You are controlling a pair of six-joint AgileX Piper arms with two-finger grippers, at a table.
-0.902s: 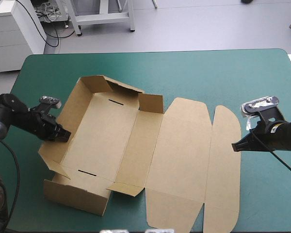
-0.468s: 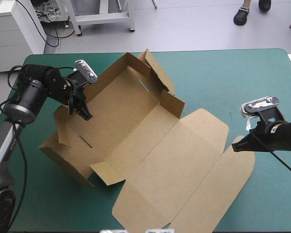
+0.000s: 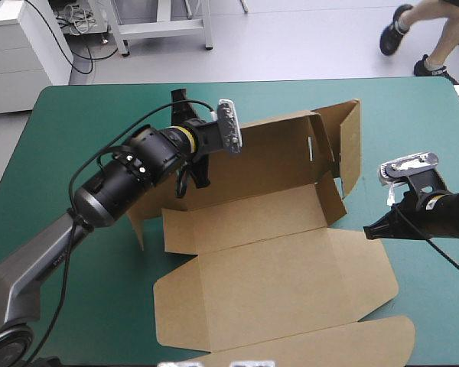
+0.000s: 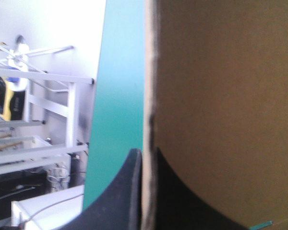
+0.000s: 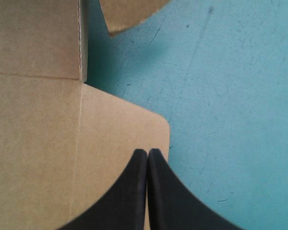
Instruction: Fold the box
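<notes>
Finds the box point(image 3: 275, 267) mid-table, a brown cut sheet partly raised. Has its tray part tipped up toward twelve o'clock, inner face turned to the near edge, with an end wall standing at two o'clock and a small flap hanging at nine o'clock. Leaves the broad lid panel flat on the teal-green cover point(image 3: 76, 122) from the centre down to six o'clock, a rounded tuck flap beyond it at five o'clock by the near edge.

Shows the left gripper point(image 3: 191, 177) at ten o'clock of the box, its arm reaching in from eight o'clock. Pinches the upright board's edge there: in the left wrist view, left gripper point(image 4: 144, 154) all but pressed together, one black finger on each side of the sheet.

Places the right gripper point(image 3: 369, 229) at three o'clock of the box. In the right wrist view, has the right gripper point(image 5: 147, 153) pressed together into one point over the lid's rounded corner; cannot tell whether touching it
</notes>
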